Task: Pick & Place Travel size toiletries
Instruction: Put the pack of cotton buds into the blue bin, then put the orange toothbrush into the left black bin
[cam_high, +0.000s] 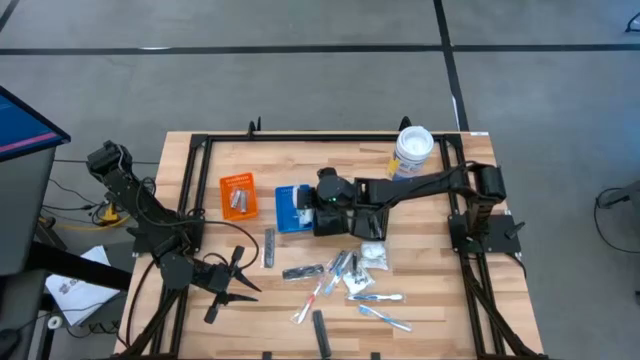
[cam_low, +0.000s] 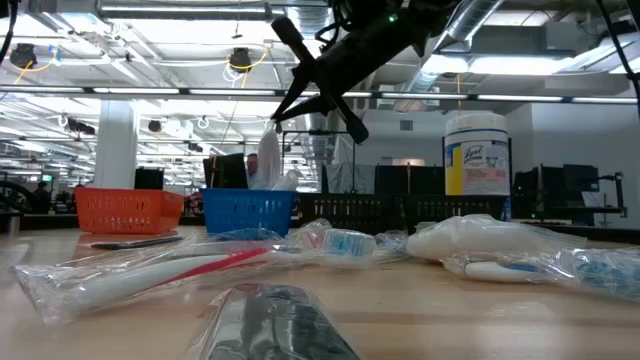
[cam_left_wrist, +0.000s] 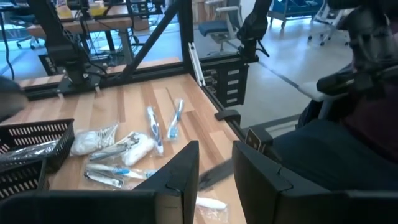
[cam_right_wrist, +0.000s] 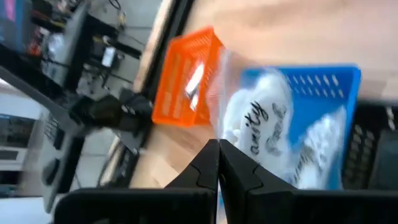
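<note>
- High view: right gripper (cam_high: 300, 205) reaching left across the table (cam_high: 430, 300), over the blue bin (cam_high: 292, 208), beside the orange bin (cam_high: 238, 194). Left gripper (cam_high: 240, 280) parked near the table's left front edge. Toiletries (cam_high: 350, 275) scattered mid-table, long axes pointing every which way.
- Low view: right gripper (cam_low: 300, 95) hanging above the blue bin (cam_low: 248, 211), clamped on a clear packet (cam_low: 268, 160) dangling upright, long axis vertical. White tub (cam_low: 477, 152) farther right.
- Left wrist view: left gripper (cam_left_wrist: 214, 168) fingers slightly apart, nothing between them; toothbrushes (cam_left_wrist: 161, 124) lying lengthwise away.
- Right wrist view: right gripper (cam_right_wrist: 219, 163) pinched tight on the packet (cam_right_wrist: 261, 130), printed pouch of white pieces, hanging over the blue bin (cam_right_wrist: 336, 81).
</note>
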